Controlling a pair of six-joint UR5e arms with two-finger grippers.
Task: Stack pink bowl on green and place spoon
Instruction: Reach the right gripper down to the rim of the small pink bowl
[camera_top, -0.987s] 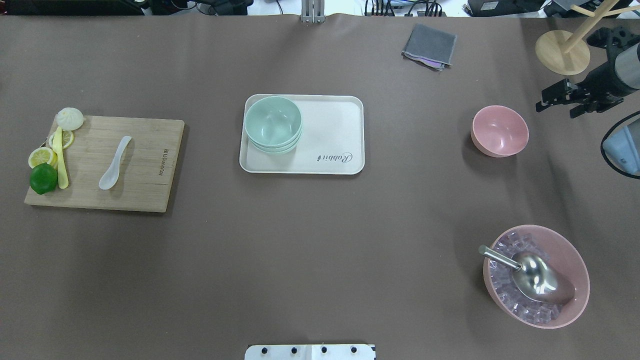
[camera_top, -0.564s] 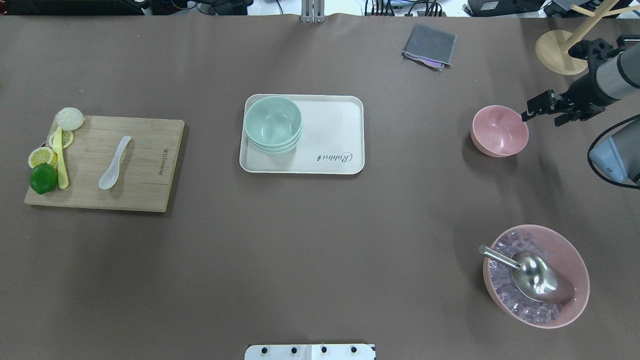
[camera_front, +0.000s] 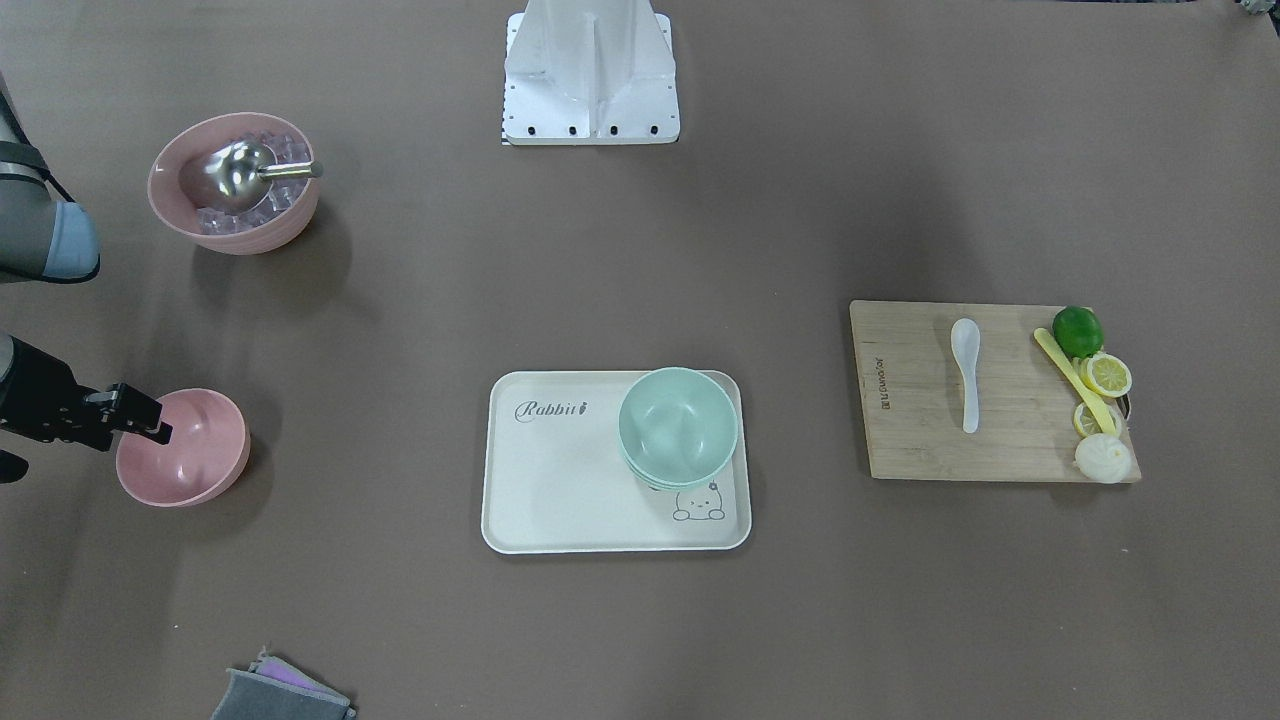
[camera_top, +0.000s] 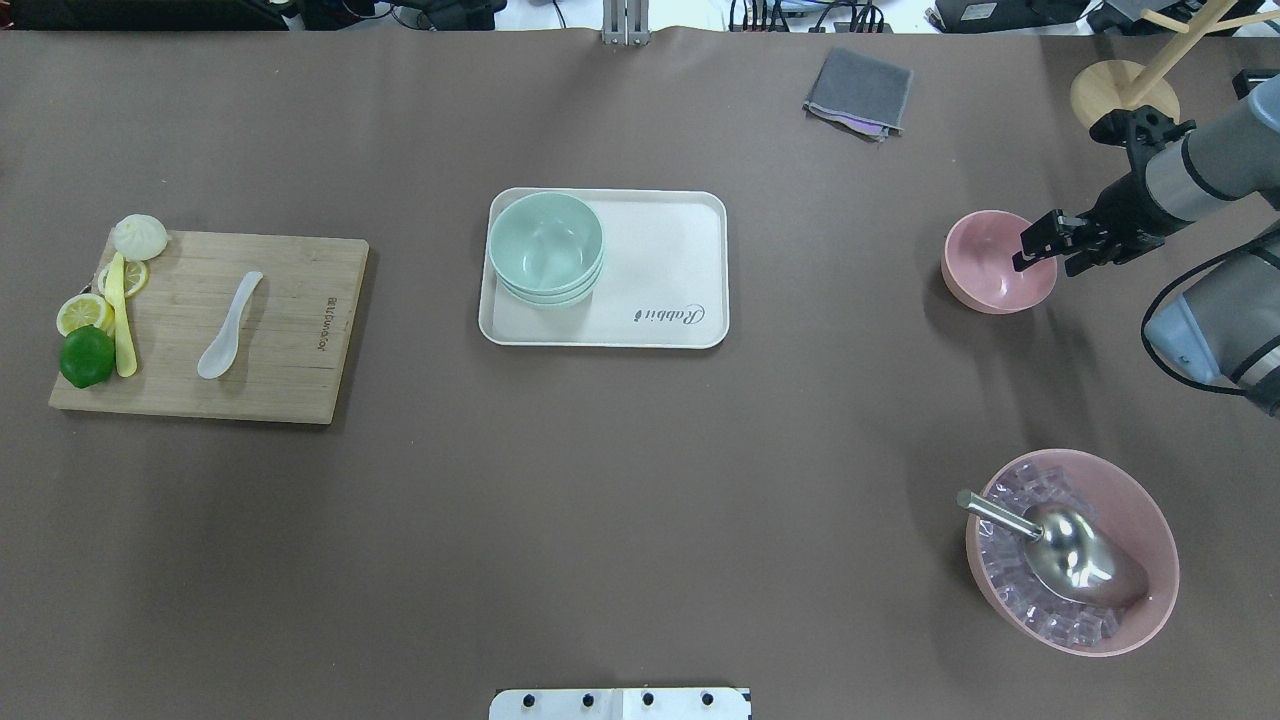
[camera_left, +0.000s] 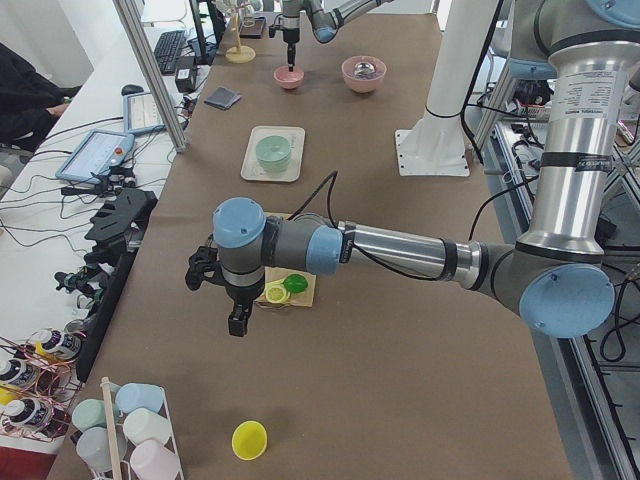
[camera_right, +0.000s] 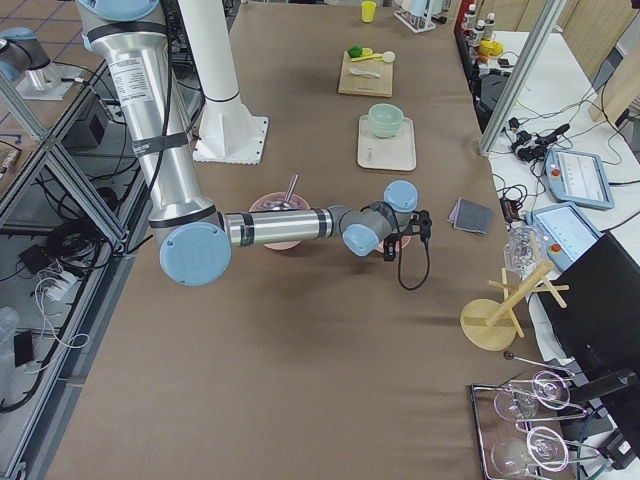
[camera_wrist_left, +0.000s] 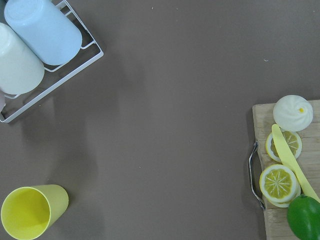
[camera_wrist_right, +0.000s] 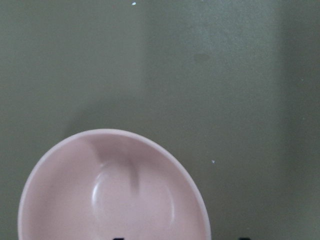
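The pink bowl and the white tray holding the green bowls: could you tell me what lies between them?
Nothing: in the overhead view the table between the pink bowl and the tray is bare brown cover.

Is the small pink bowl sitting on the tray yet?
No, the small pink bowl rests on the brown table, well apart from the tray holding the green bowls.

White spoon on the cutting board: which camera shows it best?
Overhead exterior: the white spoon lies unobstructed on the cutting board, scoop end toward the robot. Front-facing shows it about equally well. Exterior right shows it tiny; in exterior left the left arm covers it; wrist views miss it.
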